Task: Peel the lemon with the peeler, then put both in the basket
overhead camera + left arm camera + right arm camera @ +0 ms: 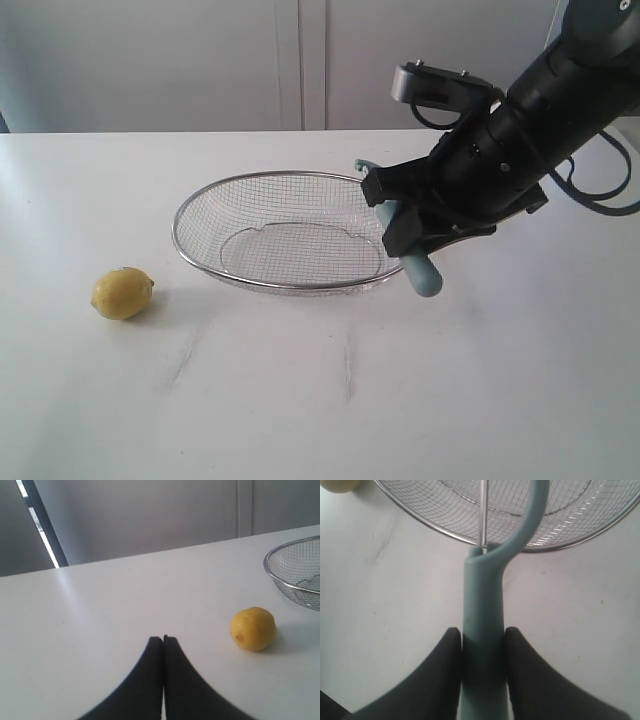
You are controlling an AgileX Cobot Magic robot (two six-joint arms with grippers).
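The yellow lemon (122,293) lies on the white table at the left, apart from the wire-mesh basket (200,195). My right gripper (402,222) is shut on the teal peeler (424,275) at the basket's right rim. In the right wrist view the peeler (482,630) runs between the fingers (445,650) of the right gripper (482,639), its curved head over the basket (420,515). The lemon (252,628) also shows in the left wrist view, off to one side of the left gripper (163,640), which is shut and empty. The basket's rim (270,572) appears at that view's edge.
The white table (350,400) extends to a pale wall behind. My right arm (540,110) reaches in from the upper right, over the table beside the basket. The left arm does not show in the exterior view.
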